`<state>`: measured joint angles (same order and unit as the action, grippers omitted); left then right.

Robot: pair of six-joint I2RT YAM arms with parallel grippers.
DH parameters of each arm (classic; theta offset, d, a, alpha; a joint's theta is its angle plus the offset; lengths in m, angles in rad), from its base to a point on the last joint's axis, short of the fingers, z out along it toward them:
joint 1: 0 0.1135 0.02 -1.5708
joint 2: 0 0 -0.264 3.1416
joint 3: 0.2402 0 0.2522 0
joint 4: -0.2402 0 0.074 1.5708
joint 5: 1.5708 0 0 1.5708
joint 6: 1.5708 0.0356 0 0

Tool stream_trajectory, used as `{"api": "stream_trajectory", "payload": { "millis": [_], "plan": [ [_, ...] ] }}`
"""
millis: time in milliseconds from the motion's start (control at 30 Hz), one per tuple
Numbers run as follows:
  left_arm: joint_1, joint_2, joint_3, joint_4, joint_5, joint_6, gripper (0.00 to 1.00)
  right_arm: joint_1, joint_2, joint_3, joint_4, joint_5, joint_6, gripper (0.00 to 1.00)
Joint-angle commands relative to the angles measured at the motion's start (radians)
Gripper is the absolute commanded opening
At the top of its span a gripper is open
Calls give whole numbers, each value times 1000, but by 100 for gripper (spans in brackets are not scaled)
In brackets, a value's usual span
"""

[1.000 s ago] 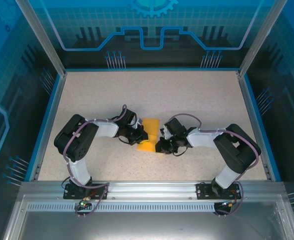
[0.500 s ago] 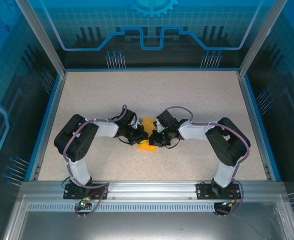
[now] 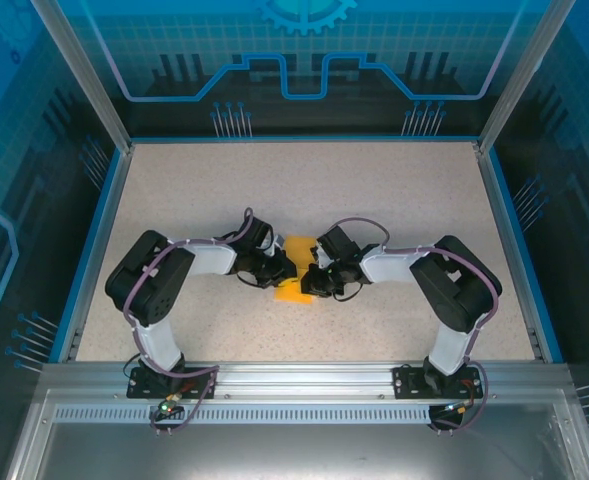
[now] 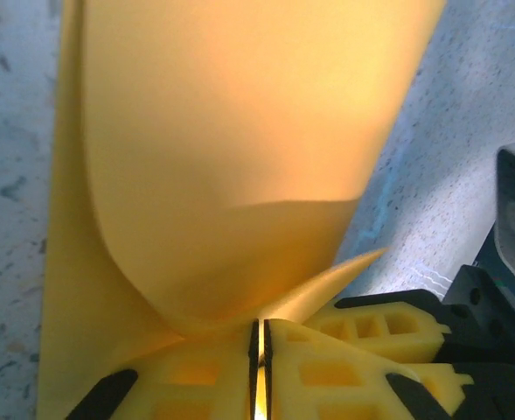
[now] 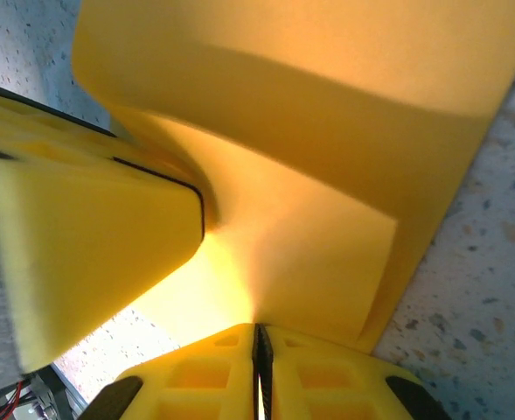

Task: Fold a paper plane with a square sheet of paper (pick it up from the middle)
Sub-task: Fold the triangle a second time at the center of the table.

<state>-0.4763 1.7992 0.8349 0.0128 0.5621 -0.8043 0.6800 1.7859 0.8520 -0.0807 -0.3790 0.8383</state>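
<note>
Early in the fold, by the look of it. Has the paper point(image 3: 292, 292) near the middle of the table point(image 3: 394, 190), a touch toward the near edge, partly lifted off the surface and bent into a soft curl rather than lying flat. Grips it from just left of the table's middle with the left gripper point(image 3: 280, 270), jaws pressed to a thin seam with the sheet's bend running down into that seam in the left wrist view. Grips it likewise from just right of the table's middle with the right gripper point(image 3: 314, 280), jaws closed to a hairline on another part of the same sheet, very close beside the left gripper. Counts as done: lifting the paper from around its centre and beginning to bring one part over another. Shows no sharp crease so far, only a rounded roll with one flap overlapping the layer beneath. Shows no pointed nose, no central ridge, no wings, so no plane yet. Leaves, most likely, pressing this first bend flat, then the corner folds, the lengthwise fold and the wings: nearly the whole job. Cannot tell from these views the exact line of the intended crease.
</note>
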Motion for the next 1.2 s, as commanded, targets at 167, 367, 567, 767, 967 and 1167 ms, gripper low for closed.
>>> {"api": "stream_trajectory", "payload": {
  "millis": [167, 367, 567, 767, 967, 1167],
  "plan": [
    [-5, -24, 22, 10, -19, 34, 19, 6, 35, -41, -95, 32, 2, 10],
    [-4, 1, 23, -26, -113, 35, 13, 5, 44, -45, -97, 38, 2, 6],
    [4, 36, 42, -54, -169, 27, 0, 5, 44, -47, -106, 37, -6, 4],
    [31, 30, 18, -49, -177, 30, 0, 4, 47, -47, -108, 43, -7, 3],
    [84, 0, -1, -50, -168, 46, 0, 2, 59, -53, -102, 41, -8, 3],
    [119, 4, 0, -55, -159, 53, 0, 2, 54, -53, -100, 33, -7, 3]
  ]
}}
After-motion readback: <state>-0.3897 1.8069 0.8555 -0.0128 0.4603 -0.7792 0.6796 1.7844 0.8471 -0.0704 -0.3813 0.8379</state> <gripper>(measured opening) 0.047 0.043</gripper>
